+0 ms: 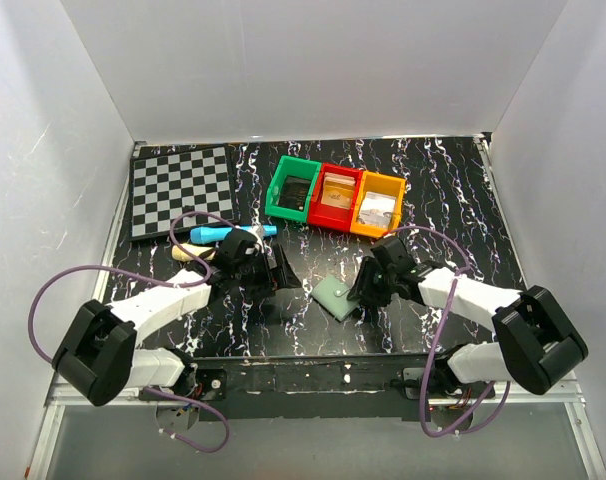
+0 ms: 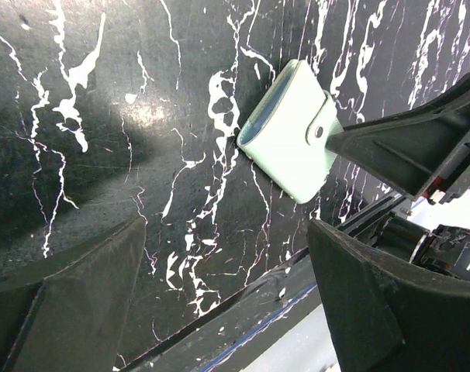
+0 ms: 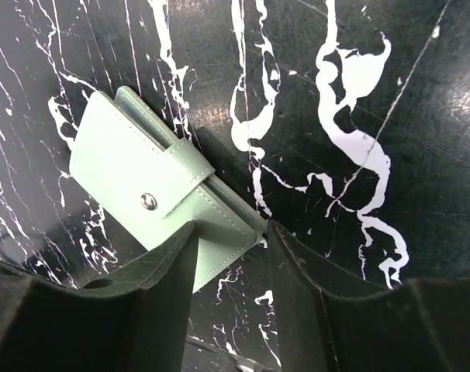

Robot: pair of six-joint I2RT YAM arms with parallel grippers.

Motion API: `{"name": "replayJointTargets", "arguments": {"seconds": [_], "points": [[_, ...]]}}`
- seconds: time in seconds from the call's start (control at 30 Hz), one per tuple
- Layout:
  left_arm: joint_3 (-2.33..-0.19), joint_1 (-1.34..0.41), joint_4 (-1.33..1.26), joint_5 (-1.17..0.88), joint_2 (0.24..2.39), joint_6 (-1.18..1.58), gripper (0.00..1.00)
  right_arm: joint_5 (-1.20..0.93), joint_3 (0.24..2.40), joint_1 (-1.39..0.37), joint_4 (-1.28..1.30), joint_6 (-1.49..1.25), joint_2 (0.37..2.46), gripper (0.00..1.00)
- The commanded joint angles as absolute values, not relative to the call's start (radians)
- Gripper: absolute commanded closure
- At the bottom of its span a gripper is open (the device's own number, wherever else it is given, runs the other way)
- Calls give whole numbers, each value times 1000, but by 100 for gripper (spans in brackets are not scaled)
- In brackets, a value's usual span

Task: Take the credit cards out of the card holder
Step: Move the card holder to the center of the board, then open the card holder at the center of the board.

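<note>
While shut, the card holder point(image 1: 335, 297) lies flat on the black marbled table point(image 1: 453, 200), near its front edge, between the two arms and closer to the right one.
- It sits askew to the table edges. Its long axis runs from far-left to near-right in the top view.
- Outside pale green. The tab point(image 3: 184, 177) wraps over one long edge and is fastened by a metal snap point(image 3: 148, 201). No card shows.
- Right gripper point(image 1: 368, 290): jaws part-way apart, astride the holder's near-right corner, one finger point(image 3: 161, 283) overlapping the cover. Cannot tell whether they pinch it.
- Left gripper point(image 1: 278, 272): spread wide, holding nothing, low over bare table, apart from the holder and pointing towards it.
- Far side, three bins touching in a row:
  - green bin point(image 1: 275, 190), a dark flat item
  - red bin point(image 1: 335, 195), brownish card-like pieces
  - orange bin point(image 1: 377, 207), pale pieces
  - print in them too small to read
- Left of the bins is a chessboard point(image 1: 180, 190), with a blue pen point(image 1: 228, 232) just in front of it.
</note>
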State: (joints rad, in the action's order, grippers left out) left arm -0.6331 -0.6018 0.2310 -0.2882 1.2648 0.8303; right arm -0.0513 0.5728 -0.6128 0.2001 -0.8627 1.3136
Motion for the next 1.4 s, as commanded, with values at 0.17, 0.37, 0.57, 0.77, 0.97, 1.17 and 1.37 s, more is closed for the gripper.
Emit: {"name": "replayJointTargets", "arguments": {"seconds": [0.17,0.37,0.57,0.77,0.97,1.17,1.37], "points": [[-735,-701,218,-299,1400,776,27,44,669,-632,337,-787,1327,46],[-801,-765,215,-273,1532,772,53,8,667,-632,301,-713,1364,48],[-825,-769,209,-298,1597,765,62,-44,635,-667,256,-672,1376,51],[-845,-769,224,-276,1620,759,58,-60,614,-706,233,-692,1362,52],[-865,-769,236,-247,1635,753,56,-74,609,-748,209,-722,1371,52],[-858,-769,244,-229,1625,758,56,-46,627,-764,235,-730,1365,51],[-833,-767,276,-150,1525,759,39,51,655,-746,322,-721,1298,41]]}}
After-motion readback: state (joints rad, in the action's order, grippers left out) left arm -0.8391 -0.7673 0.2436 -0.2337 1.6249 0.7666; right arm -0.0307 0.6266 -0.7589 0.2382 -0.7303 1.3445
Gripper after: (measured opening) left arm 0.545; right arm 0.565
